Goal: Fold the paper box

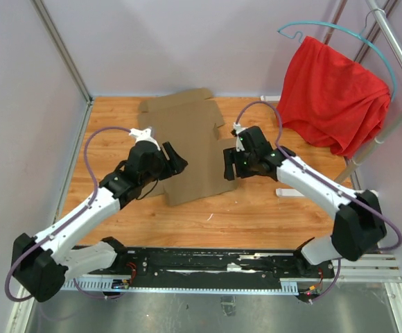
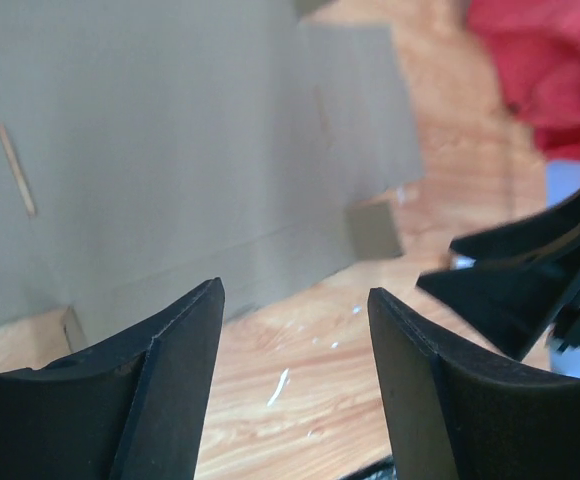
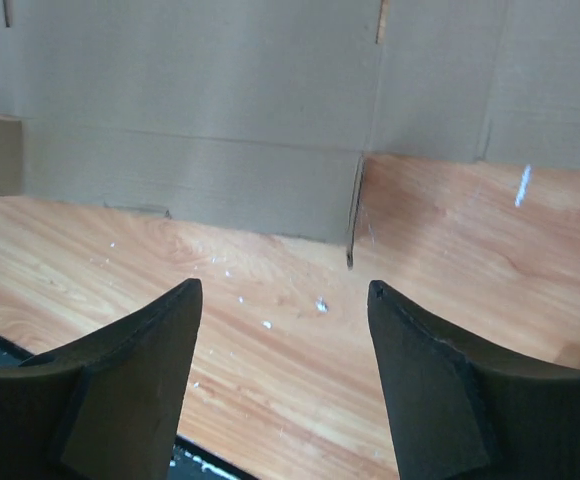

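At the near edge of the worktop (image 1: 256,208), we find the left arm (image 1: 83,215) and the right arm (image 1: 319,186), both reaching inward. The left jaws stand spread with nothing between them, above the paper box (image 1: 190,146). The right jaws are likewise spread and empty, just beside the box's right edge. The paper box lies flat and unfolded at mid-worktop, between the two arms, with its flaps extending toward the far wall. At the far right, a red cloth (image 1: 333,97) hangs from a teal hanger (image 1: 339,29).
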Tool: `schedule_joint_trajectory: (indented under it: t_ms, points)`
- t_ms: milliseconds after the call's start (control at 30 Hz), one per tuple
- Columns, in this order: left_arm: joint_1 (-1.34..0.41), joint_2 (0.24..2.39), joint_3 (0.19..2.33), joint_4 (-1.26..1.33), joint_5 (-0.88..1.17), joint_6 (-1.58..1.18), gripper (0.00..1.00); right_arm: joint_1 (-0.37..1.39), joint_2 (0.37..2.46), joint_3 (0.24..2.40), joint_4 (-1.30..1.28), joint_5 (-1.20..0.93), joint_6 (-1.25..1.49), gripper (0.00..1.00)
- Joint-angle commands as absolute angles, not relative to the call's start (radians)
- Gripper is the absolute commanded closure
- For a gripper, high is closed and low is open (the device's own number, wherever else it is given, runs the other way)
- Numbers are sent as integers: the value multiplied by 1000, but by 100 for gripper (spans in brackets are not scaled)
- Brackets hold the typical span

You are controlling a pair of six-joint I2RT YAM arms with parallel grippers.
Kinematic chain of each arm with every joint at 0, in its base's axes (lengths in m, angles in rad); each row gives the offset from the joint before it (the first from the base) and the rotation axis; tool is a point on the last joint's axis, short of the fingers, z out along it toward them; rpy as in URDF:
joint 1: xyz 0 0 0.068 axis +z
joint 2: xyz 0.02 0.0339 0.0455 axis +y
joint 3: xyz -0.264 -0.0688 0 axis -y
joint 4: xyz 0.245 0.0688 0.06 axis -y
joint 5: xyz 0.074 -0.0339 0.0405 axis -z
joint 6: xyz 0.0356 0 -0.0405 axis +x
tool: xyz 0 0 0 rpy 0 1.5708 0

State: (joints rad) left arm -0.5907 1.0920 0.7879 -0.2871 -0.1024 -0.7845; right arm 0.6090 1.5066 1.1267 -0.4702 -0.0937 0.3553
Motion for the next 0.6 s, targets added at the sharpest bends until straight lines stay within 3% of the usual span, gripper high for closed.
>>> schedule_joint_trajectory:
  t_ms: [0,300,567]
  points:
    - [-596,1056,823,-226,-208,-712,34,626,1379,1001,-465,-79,469,31]
    - [-519,1546,1166,-218,-192,-601,39,788,1312,745,-182,-204,579,36]
    - [-426,1864,1437,-221,-193,-584,42,872,1461,790,36,-247,590,41]
